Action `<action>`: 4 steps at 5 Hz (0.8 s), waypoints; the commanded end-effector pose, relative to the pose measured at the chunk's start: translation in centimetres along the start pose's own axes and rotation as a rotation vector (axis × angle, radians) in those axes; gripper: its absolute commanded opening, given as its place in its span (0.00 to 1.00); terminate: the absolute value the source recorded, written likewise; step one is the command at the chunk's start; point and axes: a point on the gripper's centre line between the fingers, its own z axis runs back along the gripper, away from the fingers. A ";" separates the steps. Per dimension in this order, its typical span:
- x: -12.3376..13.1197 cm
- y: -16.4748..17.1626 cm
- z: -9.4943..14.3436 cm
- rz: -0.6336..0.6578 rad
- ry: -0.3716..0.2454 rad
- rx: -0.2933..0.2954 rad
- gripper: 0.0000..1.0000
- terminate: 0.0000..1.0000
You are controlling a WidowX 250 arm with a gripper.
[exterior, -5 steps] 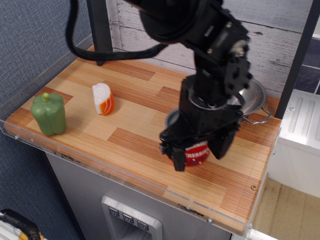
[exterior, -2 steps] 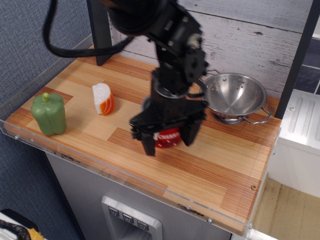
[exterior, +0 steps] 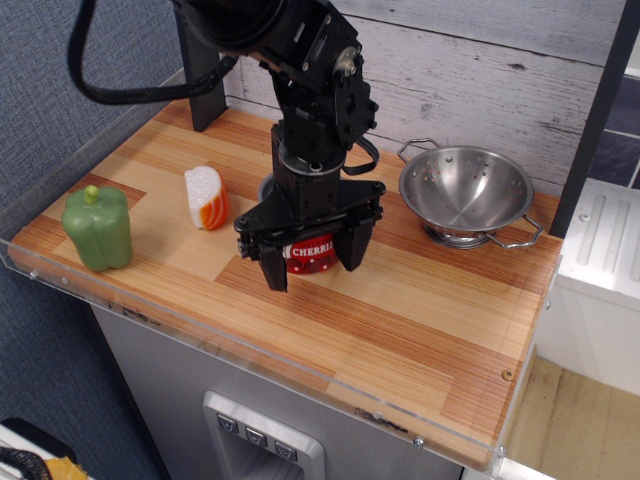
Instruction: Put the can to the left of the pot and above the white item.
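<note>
A striped wooden countertop (exterior: 420, 330) backs onto a whitewashed plank wall (exterior: 480, 60), with grey-blue fabric panelling (exterior: 60, 60) at left.

Arm angled down; end effector (exterior: 312, 256) vertical, fingers clamped inward.

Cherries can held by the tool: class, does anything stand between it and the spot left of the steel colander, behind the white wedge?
Nothing visible does. The red-labelled cherries can sits in the tool; bare wood lies toward the back wall.
</note>
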 end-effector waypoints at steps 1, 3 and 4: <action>2.8 -1.1 0.5 0.006 -0.033 -0.007 1.00 0.00; 5.0 -1.9 0.1 0.015 -0.031 -0.004 1.00 0.00; 6.0 -2.4 0.5 0.027 -0.039 -0.015 1.00 0.00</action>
